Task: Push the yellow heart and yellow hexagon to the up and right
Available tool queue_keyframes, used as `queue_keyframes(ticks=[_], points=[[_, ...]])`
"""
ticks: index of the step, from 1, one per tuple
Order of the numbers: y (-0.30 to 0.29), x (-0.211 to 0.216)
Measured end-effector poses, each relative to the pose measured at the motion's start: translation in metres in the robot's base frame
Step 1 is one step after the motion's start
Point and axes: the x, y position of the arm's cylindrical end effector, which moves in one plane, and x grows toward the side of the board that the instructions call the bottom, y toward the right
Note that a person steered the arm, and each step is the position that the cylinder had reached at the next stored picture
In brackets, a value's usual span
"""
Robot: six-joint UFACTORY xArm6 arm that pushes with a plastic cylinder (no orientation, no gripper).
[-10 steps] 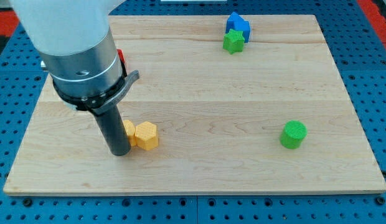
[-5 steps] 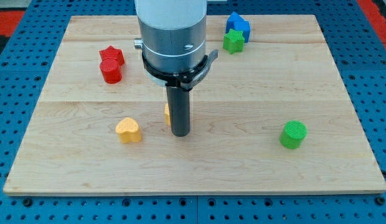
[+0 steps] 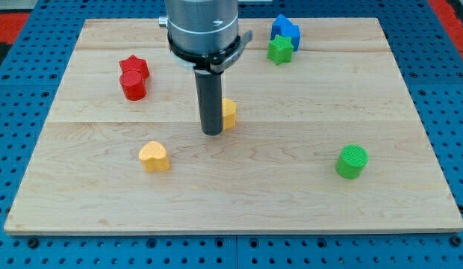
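Wooden board [image 3: 411,194] lay on a blue perforated bench; no fingers on this rig, only a plain rod, so there was nothing to open or close.

Nearest the view's bottom: yellow heart [image 3: 154,156], left of centre, lying alone and well apart from the rod. Green cylinder [image 3: 352,161] sat at a similar depth on the view's right, clear of everything.

Mid-board: my tip [image 3: 211,132] rested on the surface with the yellow hexagon [image 3: 228,113] touching or just beside its right side, the rod hiding much of the block. Judgement: the tip stood down-left of the hexagon because that side suits a push toward the up and right; the heart was left behind and would need a separate approach from its lower left.

Farther back: red star [image 3: 134,66] and red cylinder [image 3: 132,86] touching, on the left. Farthest: green star [image 3: 279,49] against the blue block [image 3: 284,31] near the top edge, possibly in the hexagon's path.
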Motion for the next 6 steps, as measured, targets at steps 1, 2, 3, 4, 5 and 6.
queue_keyframes(ticks=[1, 2, 3, 4, 5, 6], points=[[0.001, -0.010], [0.027, -0.023], [0.008, -0.041], [0.008, -0.047], [0.047, -0.047], [0.081, -0.058]])
